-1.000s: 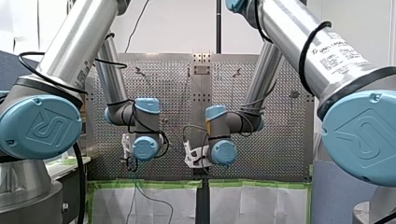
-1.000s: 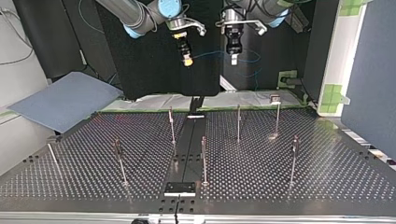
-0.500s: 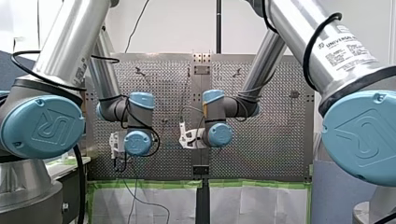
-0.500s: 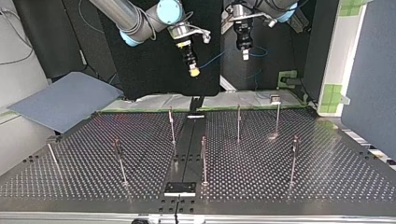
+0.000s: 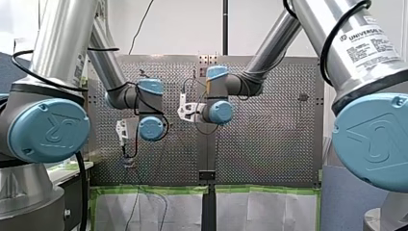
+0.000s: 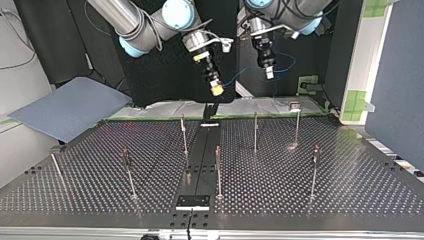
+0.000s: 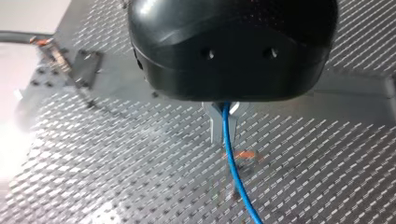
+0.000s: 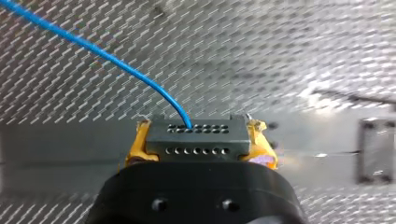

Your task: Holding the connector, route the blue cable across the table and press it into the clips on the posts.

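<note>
In the right wrist view my right gripper (image 8: 196, 133) has its yellow pads (image 8: 136, 145) shut on a dark connector block (image 8: 196, 144) with rows of holes. The blue cable (image 8: 107, 58) leaves the block and arcs away over the perforated table. My left gripper (image 7: 223, 116) has its metal fingers (image 7: 214, 125) shut on the same blue cable (image 7: 237, 177), which trails on ahead of them. In the top view my right gripper (image 6: 216, 90) and my left gripper (image 6: 269, 73) both hang above the table's far edge, with the cable (image 6: 234, 80) sagging between them.
Several thin posts with clips stand on the perforated table (image 6: 310, 200), among them one post (image 6: 183, 134) left of centre, another post (image 6: 255, 131) right of it and a nearer post (image 6: 218, 170). A blue-grey mat (image 6: 70, 107) lies at the top view's left.
In the top view both grippers have come down and shifted right, the right one leaning over the table's far edge. Both grips are unchanged.
</note>
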